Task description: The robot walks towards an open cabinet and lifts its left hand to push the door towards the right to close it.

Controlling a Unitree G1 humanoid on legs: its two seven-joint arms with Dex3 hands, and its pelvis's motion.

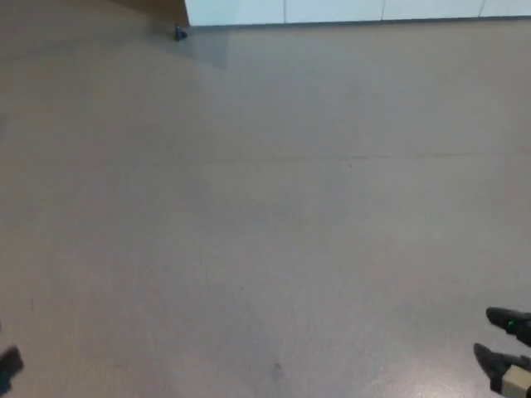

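The white base of the cabinet (348, 11) runs along the top edge of the head view, split by thin vertical seams; its door cannot be told apart from here. My right hand (508, 348) shows at the bottom right corner, black fingers (508, 318) apart with nothing between them. Only a dark sliver of my left hand (10, 365) pokes in at the bottom left edge, too little to tell its state. Both hands hang low, far from the cabinet.
Beige floor (265, 215) fills almost the whole picture. A small dark object (179, 33), perhaps a caster or door stop, sits by the cabinet's left corner. A brown surface (158, 7) shows left of the cabinet.
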